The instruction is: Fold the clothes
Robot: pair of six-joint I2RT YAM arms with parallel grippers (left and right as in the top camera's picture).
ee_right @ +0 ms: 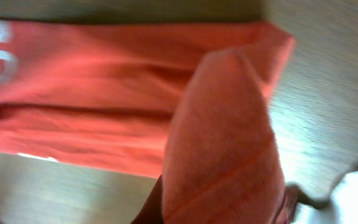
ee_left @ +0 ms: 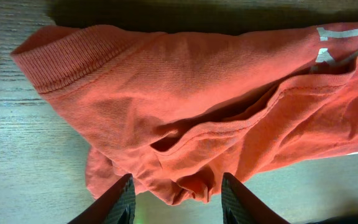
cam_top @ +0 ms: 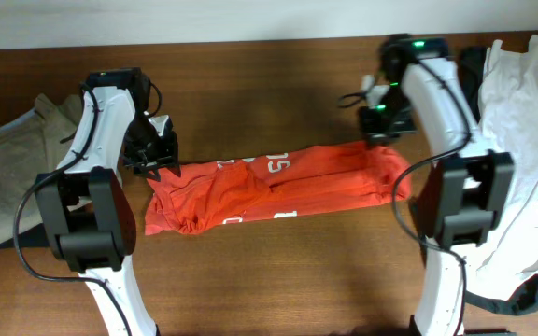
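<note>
Wood table (cam_top: 278, 271), ctr: T-shirt (cam_top: 278, 187) judged soft, light, limp; grip at end corners. Left gripper (ee_left: 177, 194) jaws wide, empty. Right gripper (ee_right: 222, 205) pinches right-end fold.

Dark brown wood-grain table (cam_top: 278, 280) under even light, pale strip (cam_top: 204, 19) beyond its far edge.

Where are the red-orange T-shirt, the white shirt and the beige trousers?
red-orange T-shirt (cam_top: 278, 187): overhead view, middle of its body.
white shirt (cam_top: 521, 121): overhead view, its upper folds.
beige trousers (cam_top: 7, 159): overhead view, crumpled middle.
</note>
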